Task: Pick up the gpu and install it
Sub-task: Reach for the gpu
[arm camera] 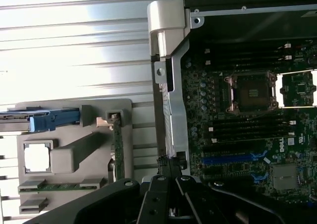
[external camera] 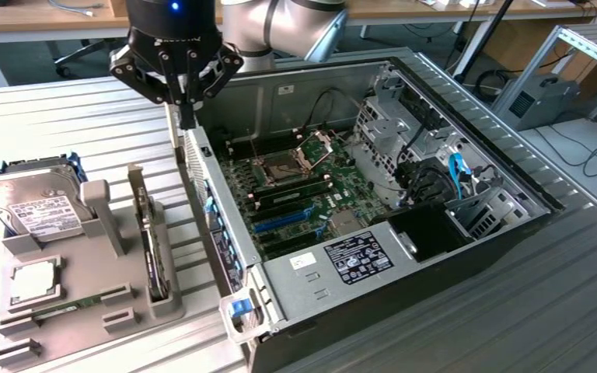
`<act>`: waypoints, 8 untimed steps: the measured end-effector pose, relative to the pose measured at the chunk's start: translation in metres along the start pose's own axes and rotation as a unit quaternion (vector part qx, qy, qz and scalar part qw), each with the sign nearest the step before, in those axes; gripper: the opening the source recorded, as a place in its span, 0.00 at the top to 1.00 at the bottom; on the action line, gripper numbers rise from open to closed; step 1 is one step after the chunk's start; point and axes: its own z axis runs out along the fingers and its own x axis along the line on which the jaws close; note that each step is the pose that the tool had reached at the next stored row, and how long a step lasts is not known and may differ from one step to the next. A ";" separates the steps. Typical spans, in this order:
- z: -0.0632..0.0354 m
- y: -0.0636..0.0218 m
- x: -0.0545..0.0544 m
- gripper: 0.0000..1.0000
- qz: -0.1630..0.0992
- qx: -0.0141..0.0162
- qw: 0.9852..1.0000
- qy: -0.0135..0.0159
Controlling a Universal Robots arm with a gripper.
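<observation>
Gripper: jaws closed right up with nothing between them; it hangs just above the far end of the case's left wall.
Gpu: standing on its long edge in a slot of the tray, untouched. It is well apart from the gripper, lower down and toward the exterior view's left, outside the case.
Neighbours: the hard drive sits farther from the gripper than the gpu, on the same tray. The board lies on the gripper's other side, inside the case.
Weight: probably light — a thin flat card.
Stiffness: likely rigid along its length, though a thin board may flex if levered from one end.
Surface: the flat faces look smooth, so a light pinch could slip.
Fragility: probably delicate. Parts on the faces and the contact edge down in the slot should not be squeezed or knocked.
Where to take hold: the free top edge, near the middle of its length, with the jaws across its thickness — the bracket end looks less even to grip.
Access: the jaws would have to open first.
</observation>
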 end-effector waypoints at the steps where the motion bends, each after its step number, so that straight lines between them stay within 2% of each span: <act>1: 0.0000 -0.0001 0.001 0.89 0.000 0.000 1.000 0.000; 8: -0.0001 -0.0005 0.007 0.89 0.000 0.000 1.000 0.000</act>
